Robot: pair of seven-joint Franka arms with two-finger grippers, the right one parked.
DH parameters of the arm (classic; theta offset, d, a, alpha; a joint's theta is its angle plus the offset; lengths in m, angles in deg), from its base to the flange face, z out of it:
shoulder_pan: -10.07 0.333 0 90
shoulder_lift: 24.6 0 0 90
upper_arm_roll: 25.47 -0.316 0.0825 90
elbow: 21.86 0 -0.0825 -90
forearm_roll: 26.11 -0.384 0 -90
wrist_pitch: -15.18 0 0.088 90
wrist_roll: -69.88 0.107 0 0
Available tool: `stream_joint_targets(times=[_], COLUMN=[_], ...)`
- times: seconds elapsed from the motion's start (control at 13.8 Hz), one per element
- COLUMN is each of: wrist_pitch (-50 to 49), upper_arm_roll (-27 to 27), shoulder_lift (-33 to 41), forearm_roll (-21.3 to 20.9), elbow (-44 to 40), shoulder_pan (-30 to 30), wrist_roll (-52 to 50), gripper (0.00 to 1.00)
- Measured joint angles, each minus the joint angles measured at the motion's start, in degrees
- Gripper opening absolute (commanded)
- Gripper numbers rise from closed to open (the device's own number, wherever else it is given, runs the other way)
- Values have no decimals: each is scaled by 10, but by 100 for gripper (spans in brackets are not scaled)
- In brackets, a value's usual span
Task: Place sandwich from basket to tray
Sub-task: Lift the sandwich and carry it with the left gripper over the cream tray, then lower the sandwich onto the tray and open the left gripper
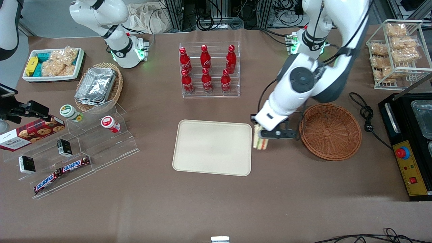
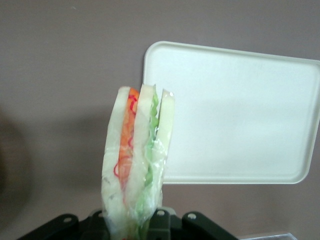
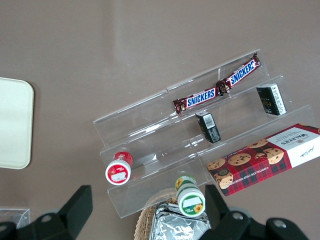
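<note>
Light even, diffuse, from overhead; front view bright, colours true across the brown cloth. Shadows soft and short: a faint one hugs the tray [image 1: 212,147] rim, a darker patch sits under the working arm beside the basket [image 1: 330,131]. Glare on foil trays [image 1: 96,86] and on the acrylic step stand [image 1: 84,148], whose edges flash white. Gripper [image 1: 266,136] holds the sandwich [image 1: 260,141] above the cloth between tray and basket; arm slightly smeared. Left wrist view: sandwich [image 2: 135,165] close, soft-focused, wrap glinting; tray [image 2: 235,112] past the fingers washed out, near white. Dim shadow on cloth beside the sandwich. Right wrist view sharp, evenly lit.
</note>
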Motion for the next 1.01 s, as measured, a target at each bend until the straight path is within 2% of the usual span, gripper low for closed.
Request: stream_joint_targets(times=[0.36,0.43,0.51,0.58,0.72,0.8,1.01], wrist_pitch=[139,145,146,146,146,146,138], upper_arm_roll=[-1,-2,-4,-6,-10,-11,-14], shoulder_lift=[-130,-153,-171,-182,-189,-188,-171], forearm_roll=[-30,-44,-60,-74,-86,-87,-87], elbow=[-13,-24,-36,-45,-54,-57,-67], shoulder_pan=[-46,-49,-49,-49,-49,-49,-48], wrist_roll=[-13,-16,-21,-25,-29,-29,-55], gripper=[0,14,36,68,81,98,99])
